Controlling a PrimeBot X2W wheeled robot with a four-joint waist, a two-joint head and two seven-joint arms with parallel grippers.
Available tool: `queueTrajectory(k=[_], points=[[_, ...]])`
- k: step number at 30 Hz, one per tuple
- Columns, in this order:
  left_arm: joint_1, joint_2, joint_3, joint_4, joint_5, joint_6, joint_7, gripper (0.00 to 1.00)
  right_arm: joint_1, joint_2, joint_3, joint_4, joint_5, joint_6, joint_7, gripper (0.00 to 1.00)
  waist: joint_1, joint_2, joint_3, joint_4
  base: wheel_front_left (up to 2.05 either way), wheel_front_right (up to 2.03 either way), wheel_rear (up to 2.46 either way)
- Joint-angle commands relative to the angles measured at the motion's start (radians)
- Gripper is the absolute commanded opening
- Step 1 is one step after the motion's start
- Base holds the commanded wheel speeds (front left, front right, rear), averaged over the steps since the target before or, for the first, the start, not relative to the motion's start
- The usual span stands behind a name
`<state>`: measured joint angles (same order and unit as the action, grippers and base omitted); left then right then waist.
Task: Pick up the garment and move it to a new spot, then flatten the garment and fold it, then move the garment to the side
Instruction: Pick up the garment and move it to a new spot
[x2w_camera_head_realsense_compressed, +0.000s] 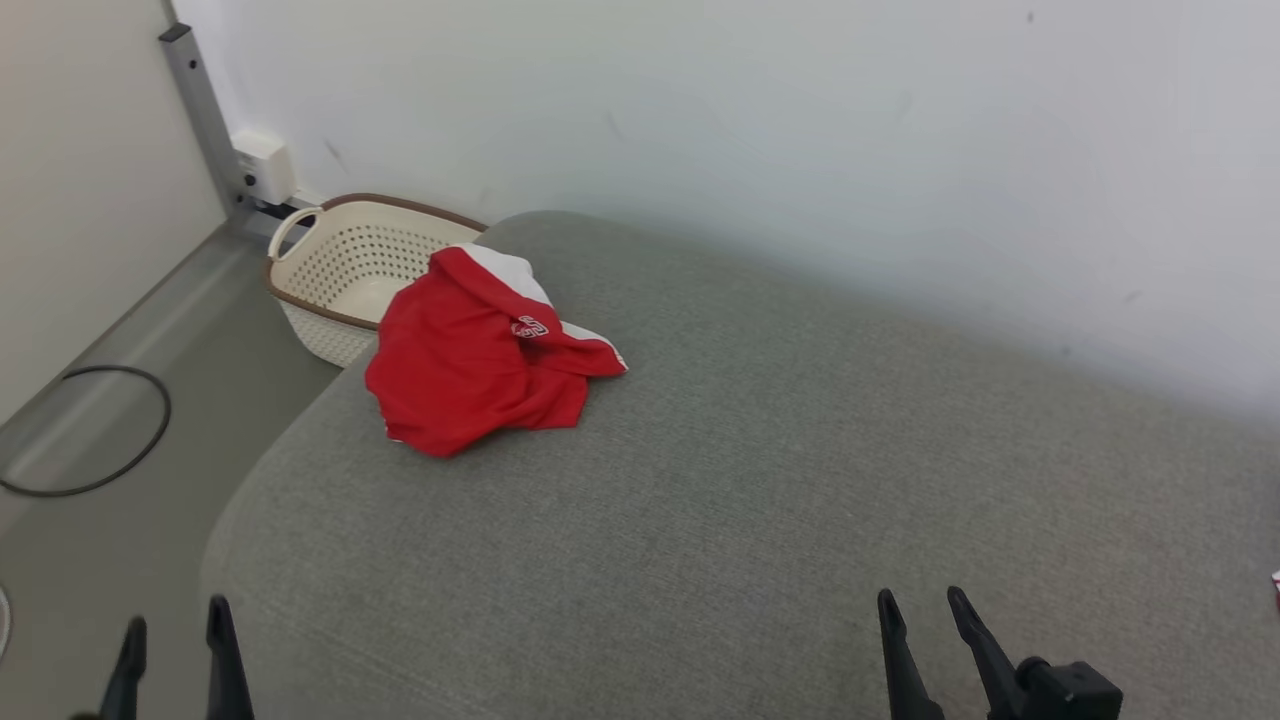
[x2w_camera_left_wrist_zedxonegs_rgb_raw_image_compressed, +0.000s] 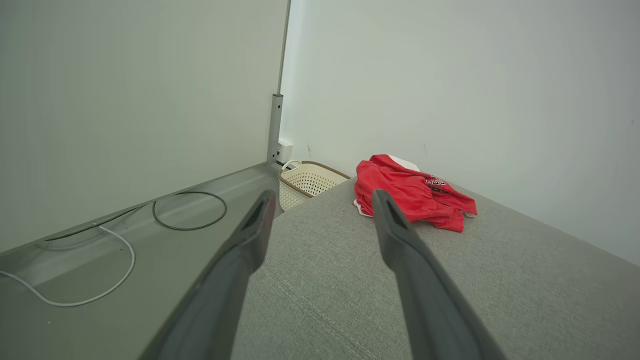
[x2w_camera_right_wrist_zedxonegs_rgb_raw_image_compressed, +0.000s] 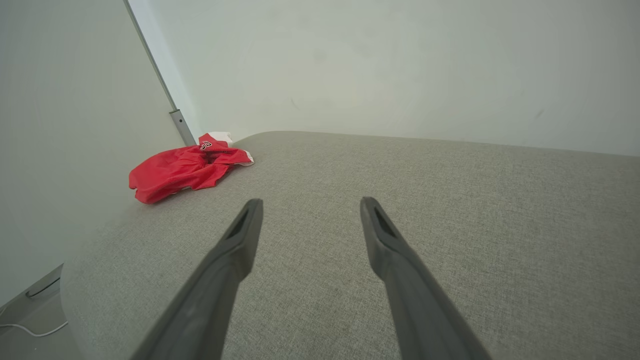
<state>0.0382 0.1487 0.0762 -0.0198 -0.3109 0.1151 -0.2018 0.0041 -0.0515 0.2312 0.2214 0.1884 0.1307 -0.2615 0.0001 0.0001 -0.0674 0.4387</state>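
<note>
The garment (x2w_camera_head_realsense_compressed: 478, 355) is a crumpled red piece with white trim and a white logo, lying in a heap near the far left corner of the grey cushion (x2w_camera_head_realsense_compressed: 760, 470). It also appears in the left wrist view as the garment (x2w_camera_left_wrist_zedxonegs_rgb_raw_image_compressed: 412, 192) and in the right wrist view as the garment (x2w_camera_right_wrist_zedxonegs_rgb_raw_image_compressed: 182, 170). My left gripper (x2w_camera_head_realsense_compressed: 175, 620) is open at the lower left, over the cushion's near left edge, well short of the cloth. At the lower right my right gripper (x2w_camera_head_realsense_compressed: 920, 603) stands open above bare cushion, far from the garment. Nothing is between either pair of fingers.
A cream perforated laundry basket (x2w_camera_head_realsense_compressed: 350, 270) with a brown rim stands on the floor behind the cushion's far left corner, apart from the garment. A black cable loop (x2w_camera_head_realsense_compressed: 90, 430) lies on the grey floor at left. White walls close the back and left.
</note>
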Motion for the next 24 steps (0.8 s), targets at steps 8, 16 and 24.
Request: queueTrajectory(k=[8,16,24], points=[[-0.229,0.057,0.017,0.087,-0.074,-0.069,0.032,1.00,-0.067,0.001,0.052,-0.027,-0.016,0.000,-0.005,1.00,-0.0001,-0.0001,0.080,-0.132,0.00,0.00,0.00],[-0.492,0.131,0.000,0.220,-0.076,-0.112,0.056,1.00,-0.131,0.000,0.079,-0.038,-0.026,0.000,-0.004,1.00,-0.0001,-0.0001,0.177,-0.269,0.00,0.00,0.00],[-0.719,0.234,0.010,0.332,-0.073,-0.133,0.119,1.00,-0.185,0.001,0.101,-0.059,-0.010,0.000,-0.003,1.00,-0.0001,-0.0001,0.273,-0.401,0.00,0.00,0.00]])
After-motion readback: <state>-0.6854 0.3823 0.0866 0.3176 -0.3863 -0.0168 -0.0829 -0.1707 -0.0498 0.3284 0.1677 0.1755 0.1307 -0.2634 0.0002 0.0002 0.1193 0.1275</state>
